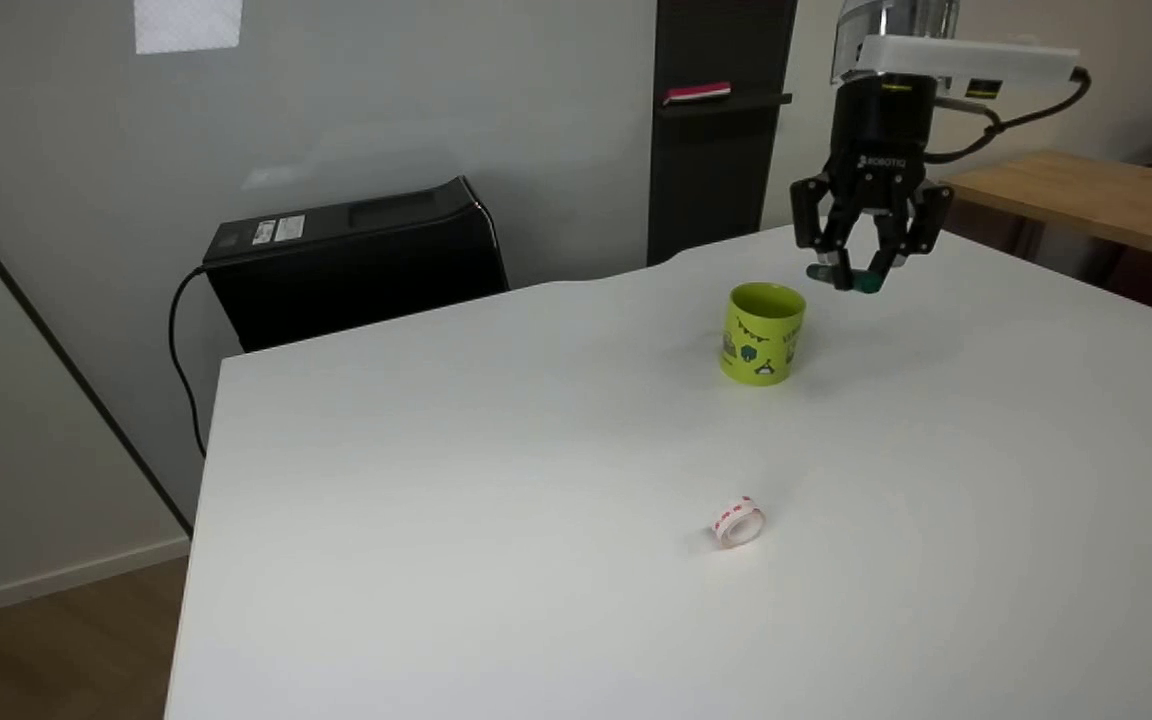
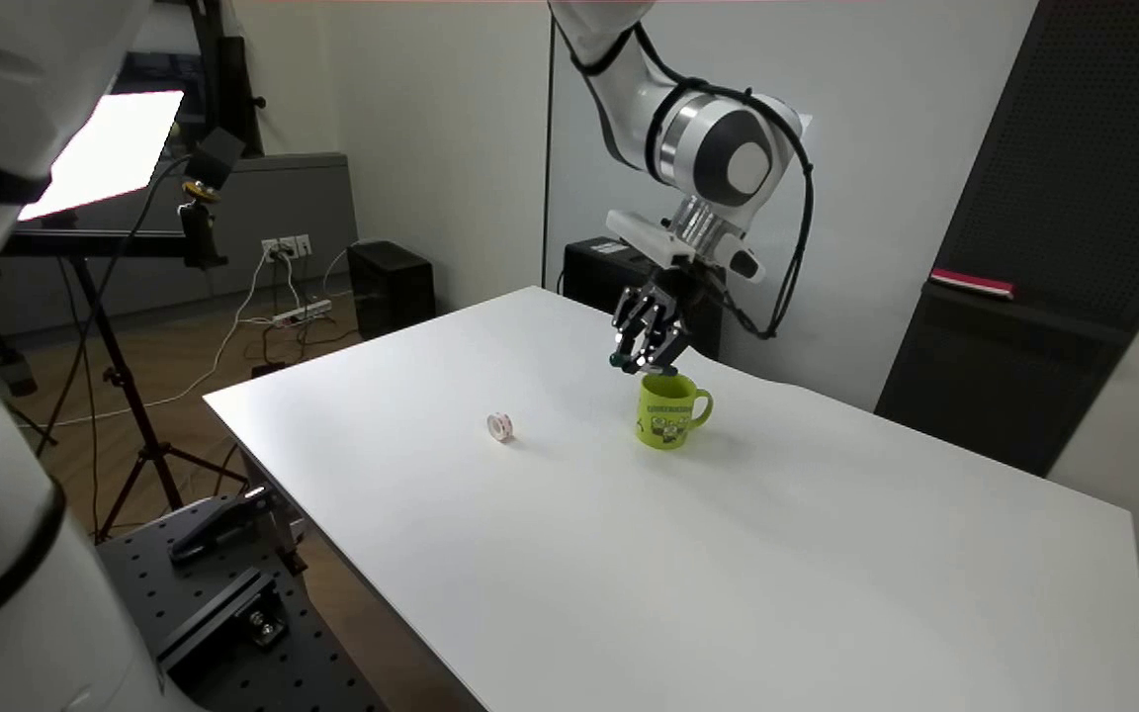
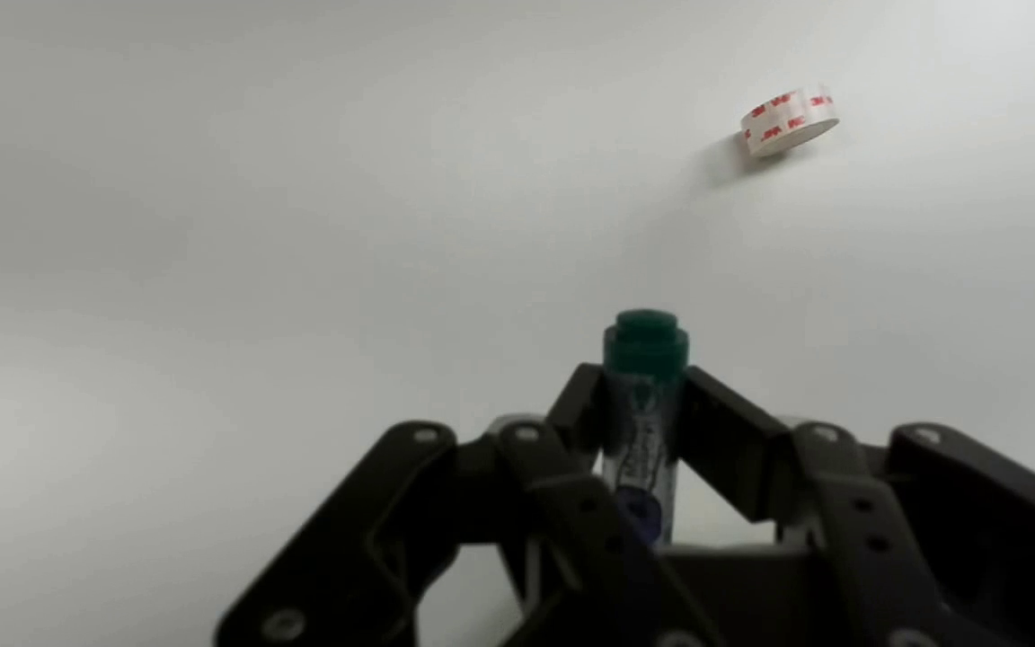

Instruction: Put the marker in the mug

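One marker point(image 3: 646, 352) hangs nearly level, pinched in the gripper point(image 3: 643, 409), jaws closed to its width; lowered untilted, it could catch on the mug point(image 1: 762, 337) and tumble!

a white panel point(image 2: 110, 148) glares over there, while the tape roll point(image 3: 787, 119) lays a faint, soft shadow across the table point(image 3: 320, 243).

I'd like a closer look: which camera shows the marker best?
The wrist view: the marker appears large, its green end and printing visible. Both exterior views show it small, partly hidden by the claw.
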